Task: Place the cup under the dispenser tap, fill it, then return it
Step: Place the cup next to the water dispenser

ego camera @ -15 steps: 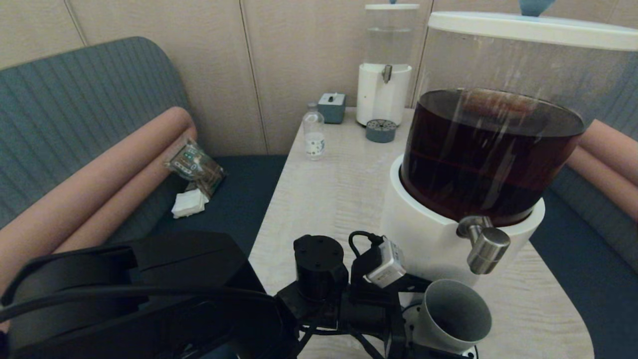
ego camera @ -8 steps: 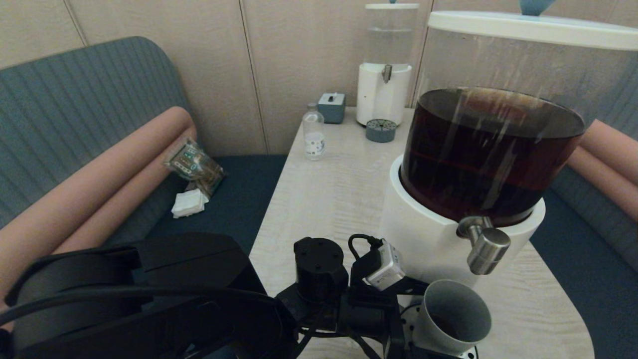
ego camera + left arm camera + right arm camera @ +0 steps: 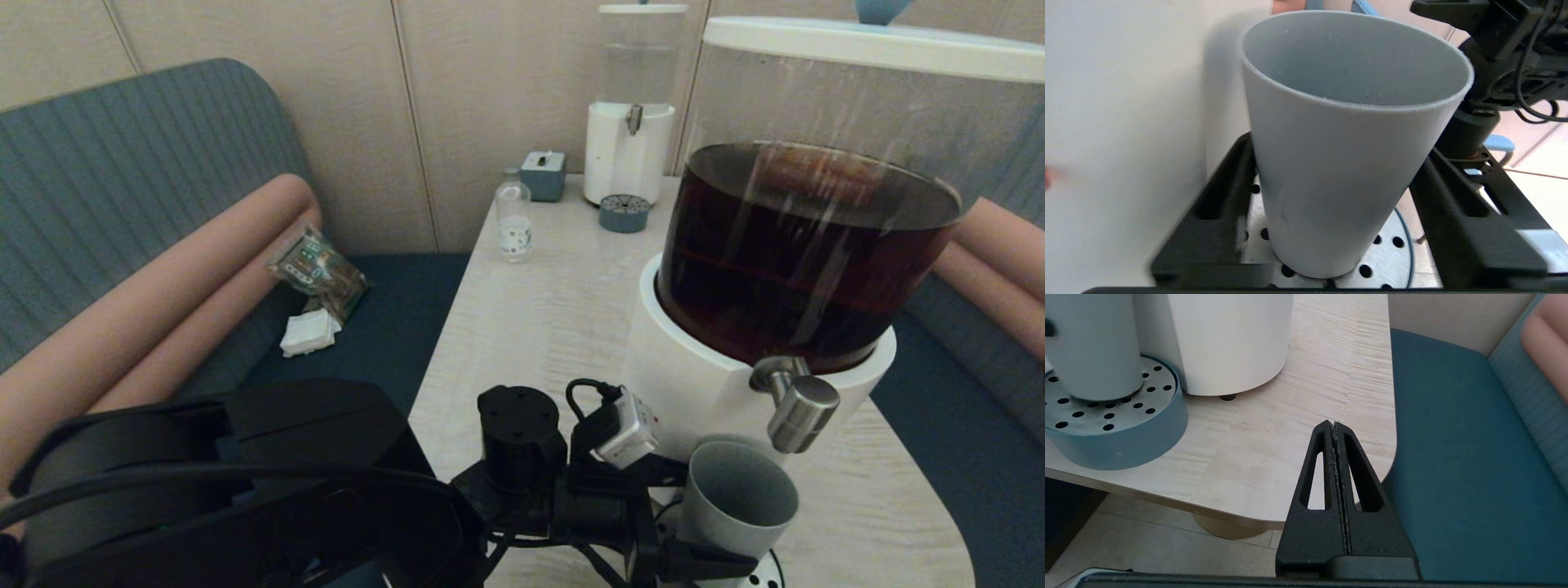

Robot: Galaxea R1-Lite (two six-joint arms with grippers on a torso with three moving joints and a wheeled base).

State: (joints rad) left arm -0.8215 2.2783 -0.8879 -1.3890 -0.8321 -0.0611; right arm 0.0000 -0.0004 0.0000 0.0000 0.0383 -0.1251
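Pale wood-grain bench (image 3: 539,327) between teal sofas. Small matte grey-green tumbler (image 3: 735,502) upright on perforated drip tray (image 3: 1110,416), just below brushed-steel tap (image 3: 796,400); left hand (image 3: 1331,228) clamped low around it. Light, rigid, likely slippery when wet; best gripped mid-wall. Right hand (image 3: 1336,457) closed, empty, beside bench.

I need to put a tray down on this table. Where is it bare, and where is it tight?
Bare: the table between the small bottle and the large dispenser. Crowded: the near end, where the left gripper holds the cup on the drip tray.
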